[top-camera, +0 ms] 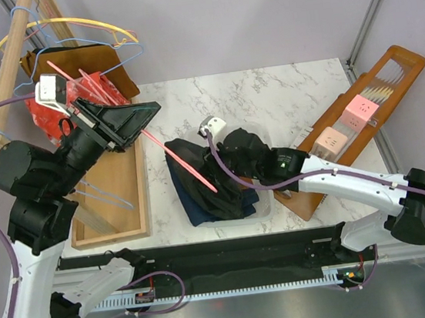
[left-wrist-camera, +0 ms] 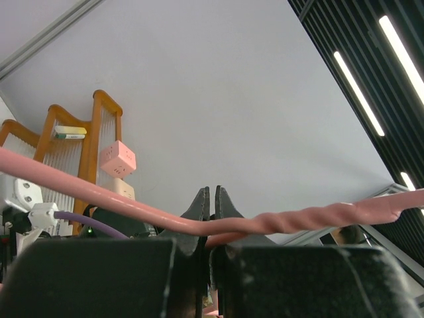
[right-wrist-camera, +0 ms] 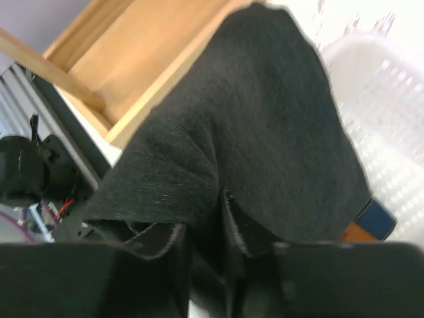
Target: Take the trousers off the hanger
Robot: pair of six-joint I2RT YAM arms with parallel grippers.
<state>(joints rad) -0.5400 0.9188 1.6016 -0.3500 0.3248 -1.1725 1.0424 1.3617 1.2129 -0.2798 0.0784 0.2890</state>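
The move turns on the hanger (top-camera: 186, 166) and its line. In the top view the pink hanger runs along a 10-to-4 o'clock axis, far end over the wooden tray (top-camera: 118, 209), near end in the air above the heap of trousers at the middle of the worktop (top-camera: 267, 98). The left hand (top-camera: 141, 117) is clenched on the hanger well up its length. Its wrist view shows both fingers (left-wrist-camera: 202, 212) pinched on the twisted pink wire, so the trousers lie at 4 o'clock from that hand.

The right hand (top-camera: 227, 148) is much the nearer to the cloth. It is buried in the black pair (top-camera: 247, 158), and its wrist view shows a fold of that fabric (right-wrist-camera: 265, 132) gathered between the fingers, but they are opening, letting go of the black pair. The denim pair (top-camera: 201, 195) lies at 7 o'clock from it, draped on the near left rim of the white basket (top-camera: 265, 208).

Whether the wire is threaded through either pair cannot be told. If it is, the hands should probably part along that axis: hanger back toward 10 o'clock, cloth toward 4.
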